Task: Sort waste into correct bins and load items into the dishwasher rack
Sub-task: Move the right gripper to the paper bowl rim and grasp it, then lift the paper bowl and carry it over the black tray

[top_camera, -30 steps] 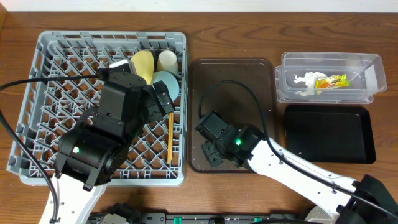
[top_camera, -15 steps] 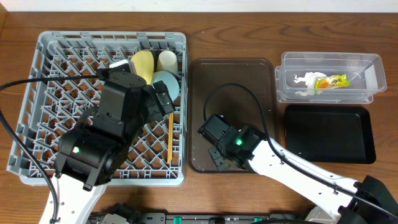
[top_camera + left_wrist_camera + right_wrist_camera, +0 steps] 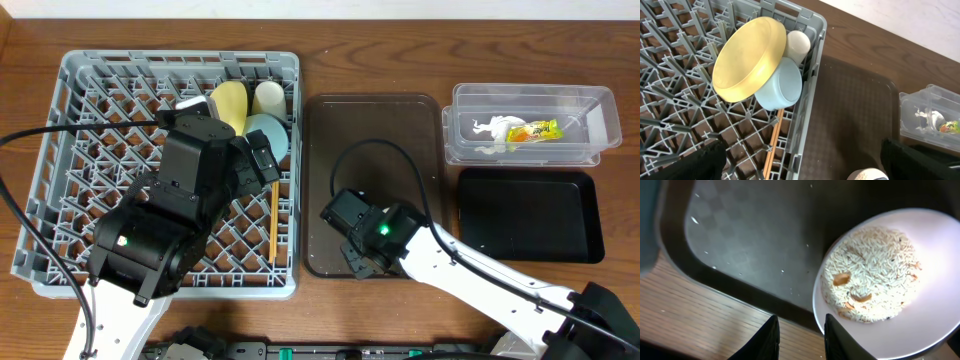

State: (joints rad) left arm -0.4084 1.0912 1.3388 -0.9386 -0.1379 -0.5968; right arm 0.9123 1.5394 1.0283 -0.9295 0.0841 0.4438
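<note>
A large square grey plastic rack with a lattice of pegs (image 3: 90, 150) fills the left side of the wooden worktop (image 3: 380, 70). In its far right corner a round yellow plate (image 3: 747, 60) stands tilted on edge. A light blue bowl (image 3: 782, 87) lies on its side against the plate, and a small white cup (image 3: 797, 45) sits just behind them at the rack wall. A pair of thin wooden chopsticks (image 3: 774, 140) lies along the rack's right side, just below the blue bowl.

The left fingers (image 3: 685, 162) hang above these dishes, spread wide and holding nothing.

A brown rectangular serving tray (image 3: 375, 130) lies just right of the rack. At its near edge sits a white bowl (image 3: 935, 280) holding a mound of pale rice-like crumbs (image 3: 867, 275). The right fingers (image 3: 771, 340) stand a little apart and straddle the bowl's near rim. One is over the inside and one outside, and tray and worktop show in the gap, so they are not clamped on the rim. In the overhead view the arm hides the bowl.

Far right, a clear rectangular plastic tub (image 3: 600, 115) holds a crumpled white paper napkin (image 3: 488, 130) and, touching it, a small yellow-orange and green snack wrapper (image 3: 533, 131). A shallow black rectangular tray (image 3: 530, 215) sits just in front of the tub.
</note>
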